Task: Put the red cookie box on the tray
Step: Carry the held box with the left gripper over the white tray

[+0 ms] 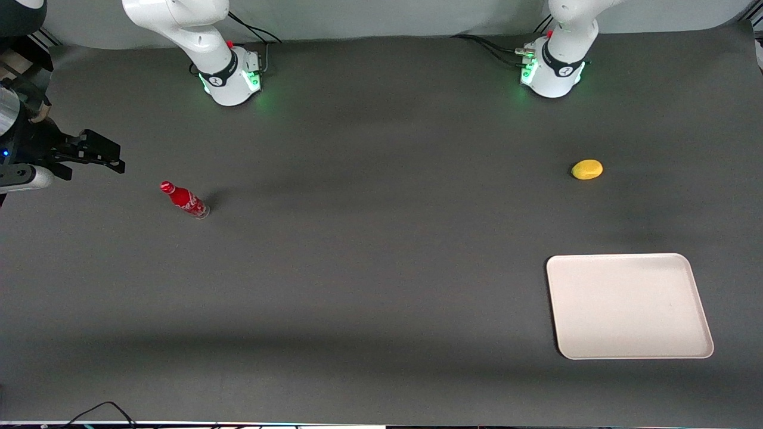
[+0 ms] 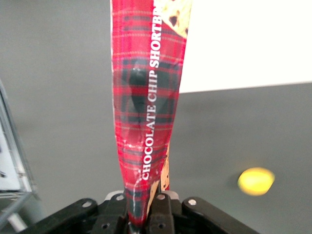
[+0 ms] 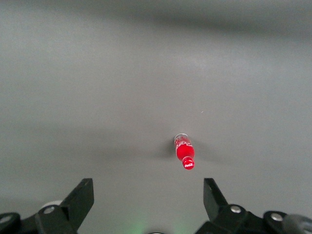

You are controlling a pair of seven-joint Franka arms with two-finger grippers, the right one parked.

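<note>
A: Start at the parked arm's end of the desk (image 1: 369,268). What's there?

B: A red bottle (image 1: 185,200), standing well apart from everything else. Not our concern. Toward the working arm's end lies a yellow fruit (image 1: 587,170), and nearer the front camera than the fruit sits the tray (image 1: 629,307), bare.

A: And the box?

B: The box (image 2: 148,112) is off the desk, pinched in the gripper (image 2: 145,209). The wrist view shows the fingers pressed against its lower end, and the carton wall looks creased a little where they bite. The front view shows neither the gripper nor the box, so I judge they hang past the right edge of that camera's field.

A: Which way does it point?

B: Its long axis runs straight out from the gripper, away from the fingers, so the box hangs lengthwise with its free end down toward the desk. The lettering runs along that axis. Past the free end the wrist view shows a cream-white patch, likely the tray, with the fruit off to one side.

A: So how to do the placing well?

B: I'd carry it over the tray's middle, lower slowly, and tip the wrist so the long side comes down flat along the tray's longer side. Held by one end, it may swing or slip; release only once it rests, and keep it inside the rim.
</note>
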